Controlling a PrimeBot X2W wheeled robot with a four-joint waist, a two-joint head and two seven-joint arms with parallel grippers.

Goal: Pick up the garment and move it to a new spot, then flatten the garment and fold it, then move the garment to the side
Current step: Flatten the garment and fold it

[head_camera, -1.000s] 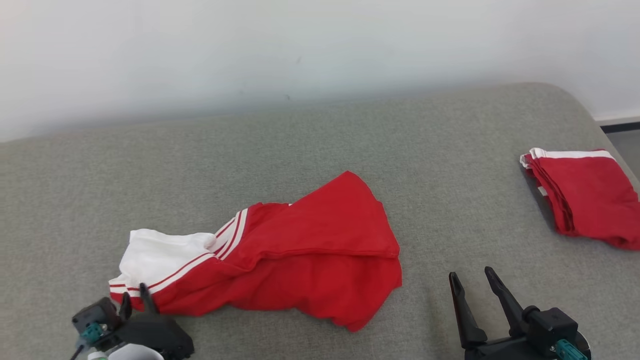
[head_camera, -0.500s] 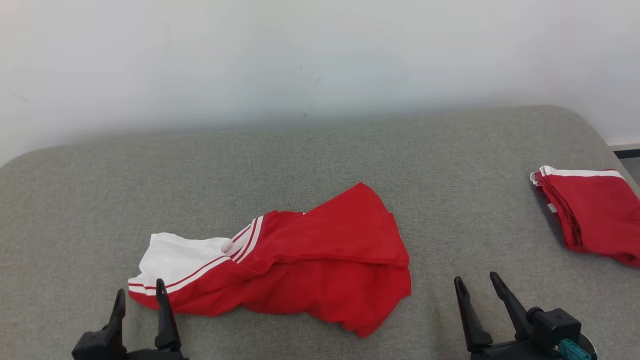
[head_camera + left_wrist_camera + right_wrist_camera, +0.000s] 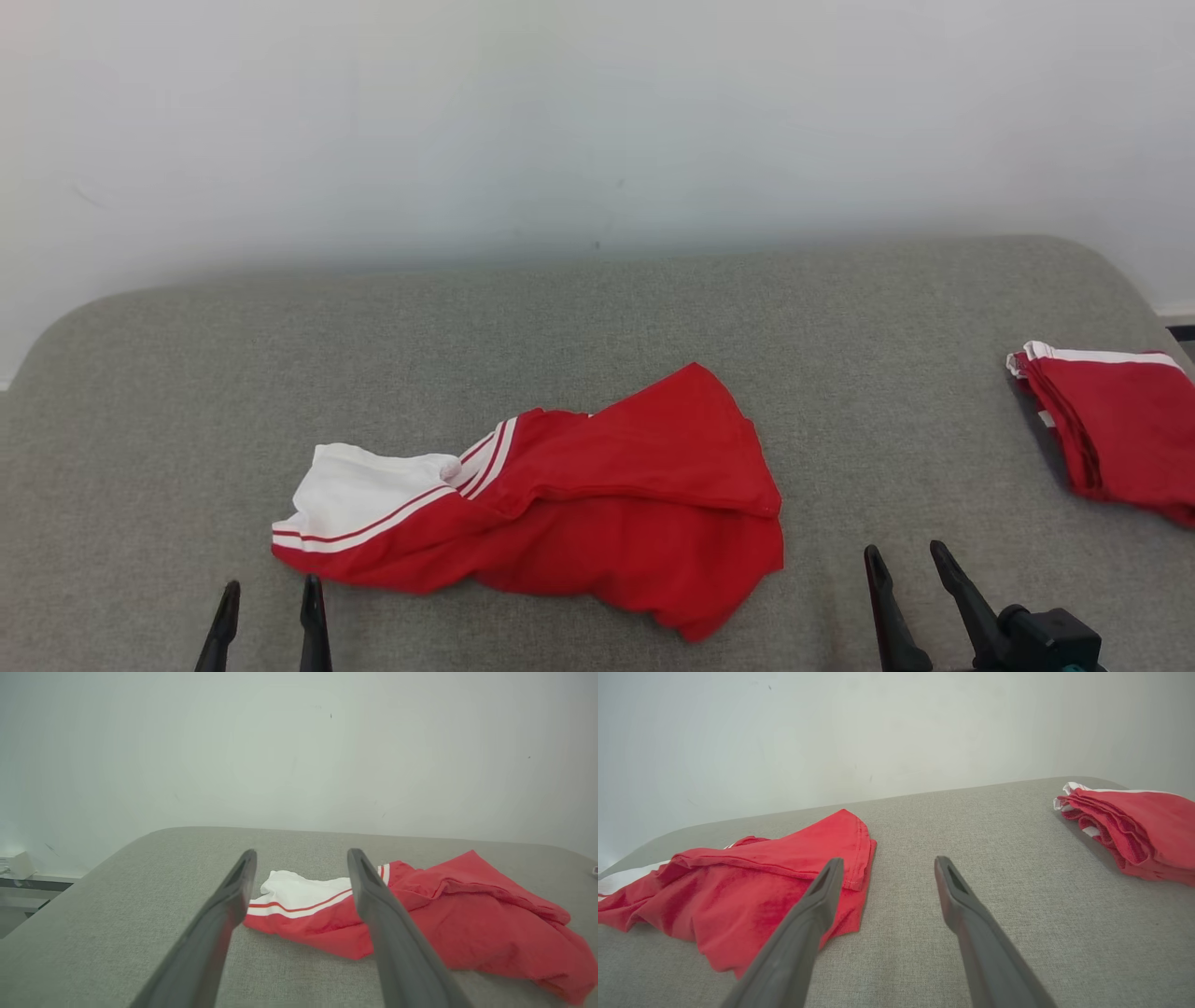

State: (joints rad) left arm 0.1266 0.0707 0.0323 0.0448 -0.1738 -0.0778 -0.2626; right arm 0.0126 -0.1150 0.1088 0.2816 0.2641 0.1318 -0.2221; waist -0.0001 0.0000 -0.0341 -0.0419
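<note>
A red garment (image 3: 597, 495) with a white, red-striped end lies crumpled on the grey padded surface (image 3: 560, 308), also seen in the left wrist view (image 3: 420, 910) and the right wrist view (image 3: 752, 872). My left gripper (image 3: 269, 590) stands open at the bottom left, just short of the garment's white end, nothing between its fingers (image 3: 219, 914). My right gripper (image 3: 906, 558) stands open at the bottom right, to the right of the garment's red edge, holding nothing; in its own view the gripper (image 3: 886, 864) points over bare fabric.
A folded red garment with white trim (image 3: 1111, 429) lies at the surface's right edge, also in the right wrist view (image 3: 1134, 830). A pale wall (image 3: 560, 121) rises behind the surface. Its rounded left corner (image 3: 56, 327) shows at the left.
My left gripper has let go of the garment's white end, opened, and drawn back toward me. The camera has tilted up, so everything sits lower in view. The garment lies still.
</note>
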